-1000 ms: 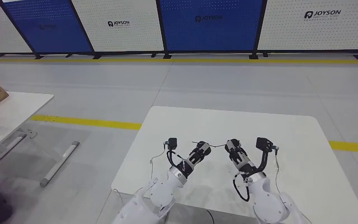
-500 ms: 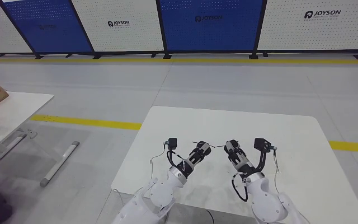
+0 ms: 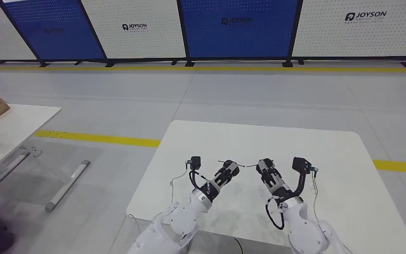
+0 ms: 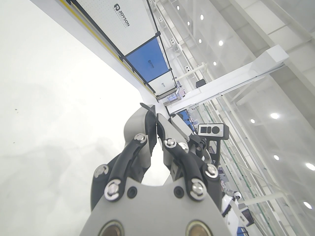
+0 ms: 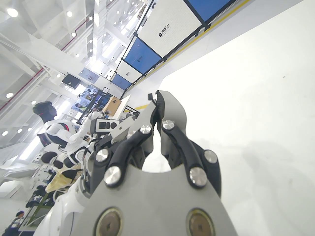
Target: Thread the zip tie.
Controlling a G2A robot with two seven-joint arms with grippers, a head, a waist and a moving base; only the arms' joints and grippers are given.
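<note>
Two thin black zip ties stretch level above the white table (image 3: pixel 254 136), between my two grippers, with a small gap between their ends. My left gripper (image 3: pixel 229 168) is shut on one of them. A short black end of this zip tie (image 4: pixel 148 107) sticks out past the left gripper (image 4: pixel 154 115) fingertips. My right gripper (image 3: pixel 262 167) is shut on the other zip tie. The small black head of that zip tie (image 5: pixel 150 97) pokes out at the right gripper (image 5: pixel 157 100) tips. The two grippers face each other a short way apart, near the table's front.
A second white table (image 3: pixel 22 124) stands to the far left across the floor, with a yellow floor line (image 3: pixel 95 137) running between. Blue and white panel walls (image 3: pixel 241 28) close the back. Bare tabletop lies beyond and to the right of both grippers.
My right arm has shifted slightly to the right since half a second ago. The left arm and its zip tie look unchanged.
</note>
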